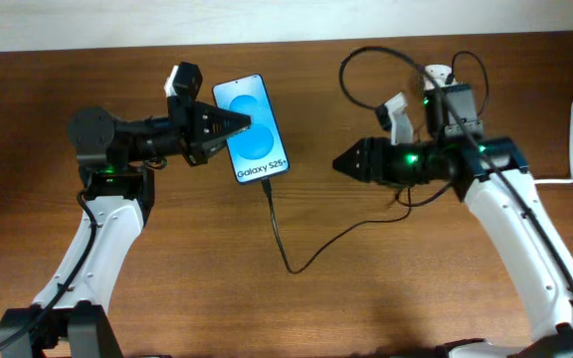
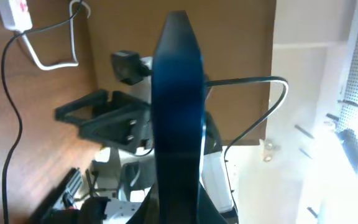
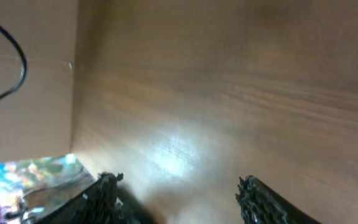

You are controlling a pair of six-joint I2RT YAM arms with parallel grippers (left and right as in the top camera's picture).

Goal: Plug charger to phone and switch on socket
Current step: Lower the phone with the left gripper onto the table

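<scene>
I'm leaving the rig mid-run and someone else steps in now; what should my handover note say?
Left tool: shut on the phone, gripped at its side, screen up.
Right tool: open, empty, pointing toward the phone.
Charger: plug tip sits at the phone's bottom edge, apparently plugged in.
Socket: beyond the right tool, partly hidden overhead; switch position unreadable.
Done: plugging in, apparently.
Left: switch on the socket.

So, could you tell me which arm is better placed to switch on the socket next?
Right: the right gripper is open and empty with the socket on its side; the left gripper is clamped on the phone.
</scene>
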